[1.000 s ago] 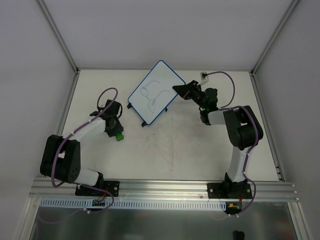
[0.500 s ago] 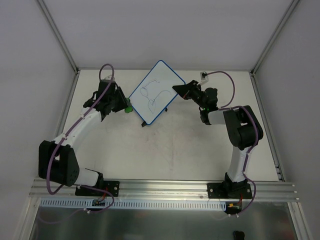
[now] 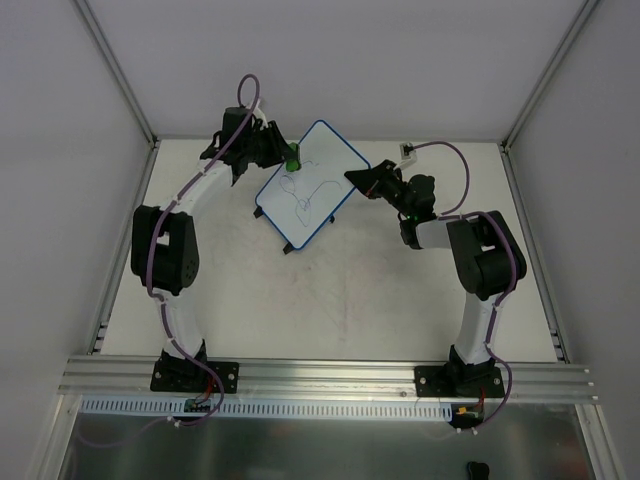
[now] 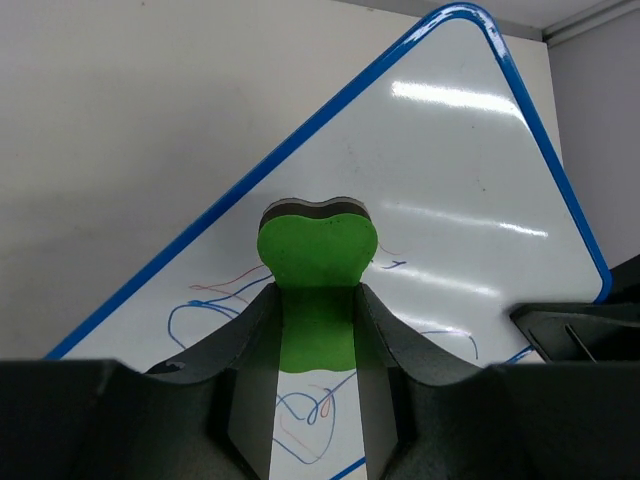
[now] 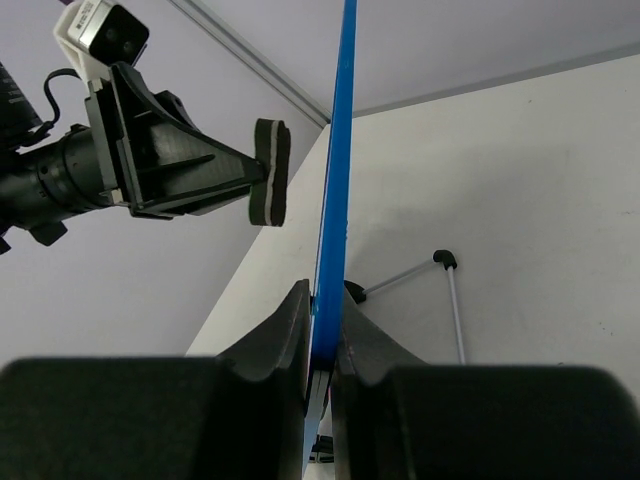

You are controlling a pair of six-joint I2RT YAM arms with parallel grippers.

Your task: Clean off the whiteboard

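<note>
Although the left gripper point(image 4: 317, 300) was closed on the green eraser point(image 4: 317, 255) just beside the whiteboard point(image 3: 305, 185), the scribbles point(image 4: 300, 410) looked untouched, so the whole wiping seemed left. The right gripper point(image 5: 322, 310) pinched the board's rim, holding it tilted over the far table point(image 3: 350, 290). From above, the eraser's gap was hidden.

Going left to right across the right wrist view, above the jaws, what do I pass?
White boxy camera → small green foam eraser block → blue-rimmed whiteboard seen edge-on → thin metal leg with black tip.
</note>
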